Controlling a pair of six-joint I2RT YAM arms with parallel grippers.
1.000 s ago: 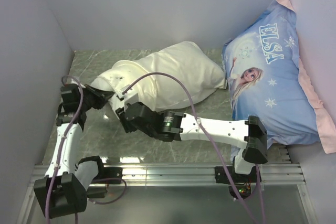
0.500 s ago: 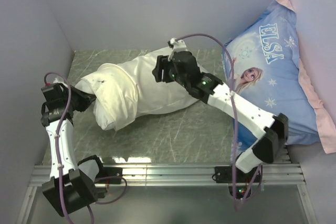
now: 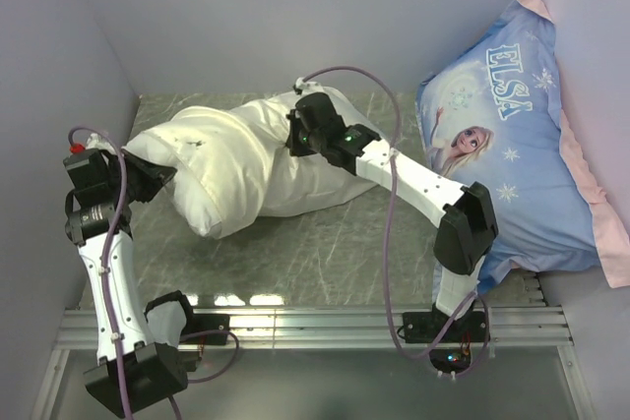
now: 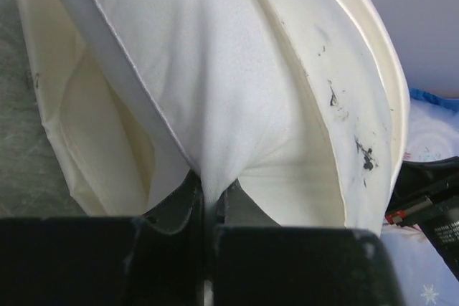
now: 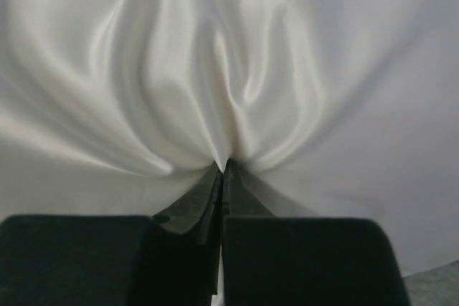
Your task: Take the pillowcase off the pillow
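table (image 3: 335,253) nearest the bases, marble-look; left gripper (image 3: 150,181) at the bundle's left end, fingers pressed together on a fold of the pillowcase (image 3: 212,169), cloth fanning out from the pinch in the left wrist view; pillowcase is the cream, wrinkly half, lying left of centre on the table, a few dark smudges on it; right gripper (image 3: 295,135) is further back at mid-bundle, fingers closed tight on a pinch of glossy white cloth, creases radiating from it; that cloth looks like the pillow (image 3: 310,192), whose whiter half sticks out rightward toward the blue Elsa pillow (image 3: 512,145) leaning at far right; whether the right pinch also catches case fabric, cannot tell.

Handling, as judged: case is thin, light and limp, and will likely stretch and bunch rather than slide cleanly; pillow shell looks slick, so a small pinch may slip; filling is soft, compressible and light. Best holds: case at its far-left end, pillow on exposed shell clear of the case hem; pull apart along the long axis.
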